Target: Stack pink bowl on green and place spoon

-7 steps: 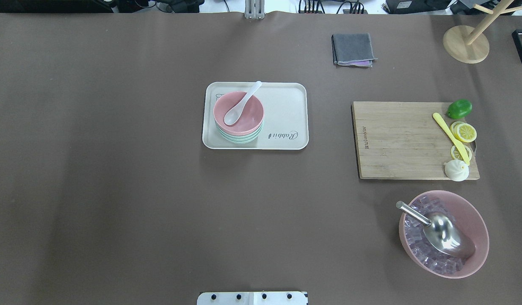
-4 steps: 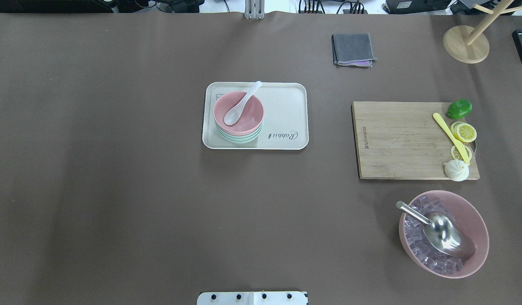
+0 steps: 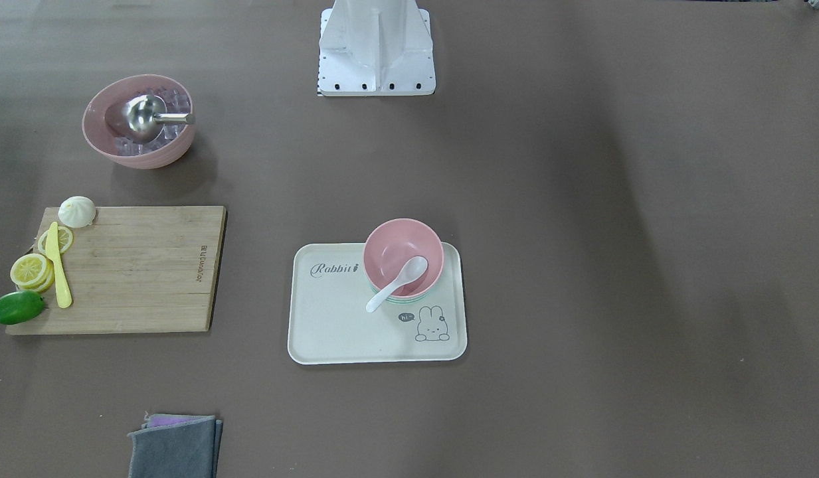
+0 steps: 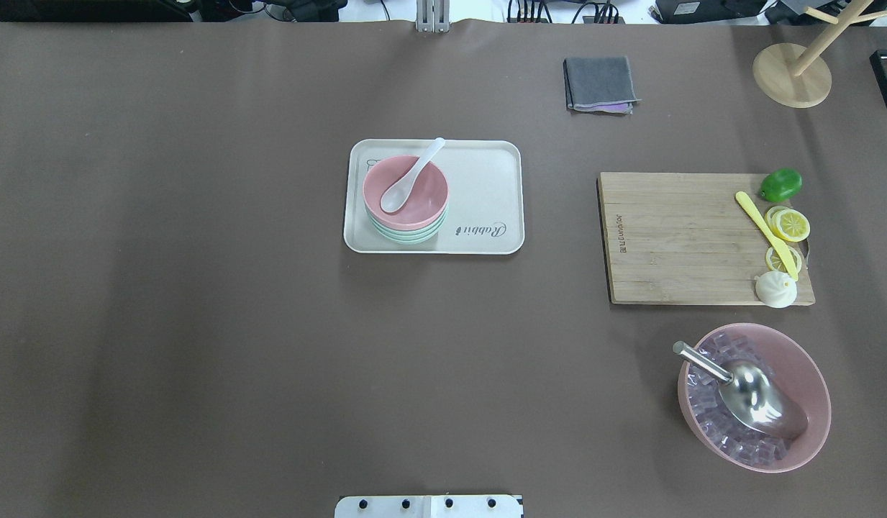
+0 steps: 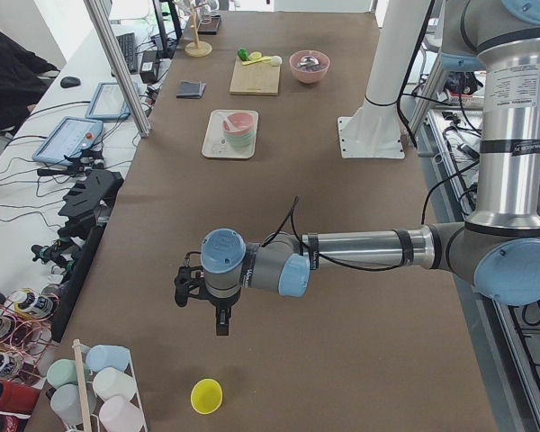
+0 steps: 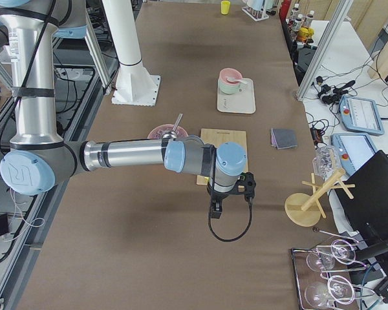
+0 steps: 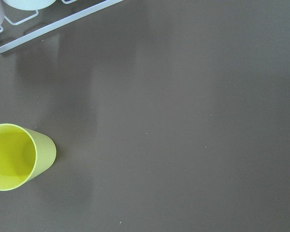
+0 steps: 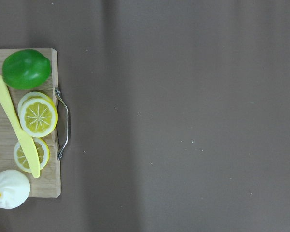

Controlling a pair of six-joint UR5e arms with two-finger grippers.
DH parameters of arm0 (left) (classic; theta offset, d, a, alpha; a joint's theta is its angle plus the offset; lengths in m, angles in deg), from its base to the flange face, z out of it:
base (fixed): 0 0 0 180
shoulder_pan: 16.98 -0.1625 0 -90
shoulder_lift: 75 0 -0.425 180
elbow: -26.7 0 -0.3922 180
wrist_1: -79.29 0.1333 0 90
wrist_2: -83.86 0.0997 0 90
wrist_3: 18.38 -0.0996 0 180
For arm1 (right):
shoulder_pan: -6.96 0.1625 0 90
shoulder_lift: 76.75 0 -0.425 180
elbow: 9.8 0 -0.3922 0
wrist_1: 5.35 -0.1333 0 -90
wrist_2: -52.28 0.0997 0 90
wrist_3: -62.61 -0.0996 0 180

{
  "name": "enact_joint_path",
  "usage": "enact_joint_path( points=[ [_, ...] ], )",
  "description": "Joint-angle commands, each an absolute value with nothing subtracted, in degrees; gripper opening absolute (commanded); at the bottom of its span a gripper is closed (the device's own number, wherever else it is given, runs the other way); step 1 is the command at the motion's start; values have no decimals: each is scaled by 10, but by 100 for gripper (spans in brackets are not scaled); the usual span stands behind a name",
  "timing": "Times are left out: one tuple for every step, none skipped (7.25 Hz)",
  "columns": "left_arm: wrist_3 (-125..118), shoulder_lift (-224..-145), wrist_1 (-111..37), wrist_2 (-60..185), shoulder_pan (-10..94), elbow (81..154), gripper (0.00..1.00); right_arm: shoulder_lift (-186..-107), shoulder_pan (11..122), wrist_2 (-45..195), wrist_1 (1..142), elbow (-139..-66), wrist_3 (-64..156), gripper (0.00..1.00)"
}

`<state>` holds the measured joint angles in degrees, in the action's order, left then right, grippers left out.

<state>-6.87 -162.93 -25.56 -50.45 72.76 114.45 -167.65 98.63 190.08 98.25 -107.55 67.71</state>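
The pink bowl [image 4: 425,194] sits stacked on the green bowl [image 4: 407,236] at the left end of the cream tray [image 4: 486,187]. The white spoon [image 4: 407,183] lies in the pink bowl with its handle over the far rim. The same stack shows in the front-facing view: the pink bowl [image 3: 396,249] and the spoon [image 3: 399,282]. My left gripper [image 5: 220,322] hangs over bare table far from the tray, near a yellow cup [image 5: 206,395]. My right gripper [image 6: 215,210] hangs beyond the cutting board's end. Both show only in side views, so I cannot tell whether they are open or shut.
A wooden cutting board [image 4: 673,237] with a lime, lemon slices, a yellow knife and a bun lies to the tray's right. A large pink bowl [image 4: 803,374] holds ice and a metal scoop. A grey cloth [image 4: 600,83] and a wooden stand [image 4: 790,75] are at the back.
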Motion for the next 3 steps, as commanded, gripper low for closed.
enact_joint_path(
  points=[
    [-70, -1629, -256, -505, 728, 1145, 98, -1680, 986, 1901, 983, -1079, 677, 100],
    [-70, -1628, -256, -505, 728, 1146, 98, -1681, 987, 1902, 983, -1082, 677, 100],
    [-69, -1629, -256, -505, 728, 1147, 98, -1681, 987, 1901, 983, -1079, 677, 100]
  ],
)
